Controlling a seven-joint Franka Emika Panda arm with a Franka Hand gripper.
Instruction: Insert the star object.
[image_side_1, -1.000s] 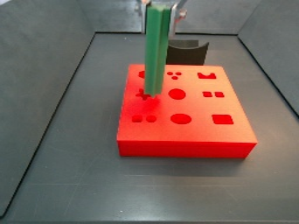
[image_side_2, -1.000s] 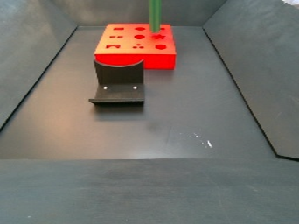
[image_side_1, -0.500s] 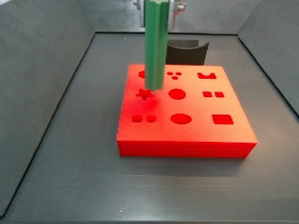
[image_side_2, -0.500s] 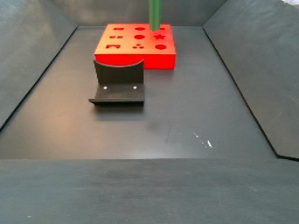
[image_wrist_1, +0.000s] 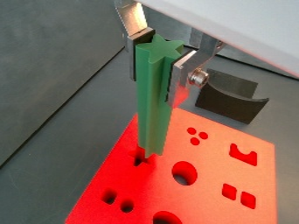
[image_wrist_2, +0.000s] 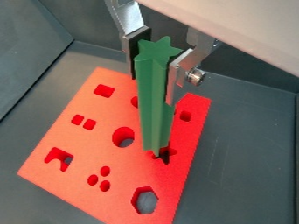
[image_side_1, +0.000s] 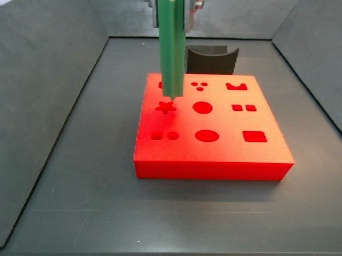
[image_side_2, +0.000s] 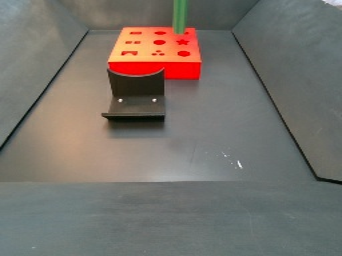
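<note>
2-finger silver gripper (image_wrist_1: 162, 54) above red plastic block (image_side_1: 254, 152), fingers closed on top of long bright green ridged star rod (image_wrist_1: 153, 105). Rod upright, lower tip just above block near star-shaped hole (image_wrist_2: 165, 156). Dark fixture (image_side_2: 135, 96) just beside block.

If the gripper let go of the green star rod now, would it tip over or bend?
The star object looks stiff, staying straight in the gripper. Tall and slim, its tip just above the red block, so it would probably tip.
</note>
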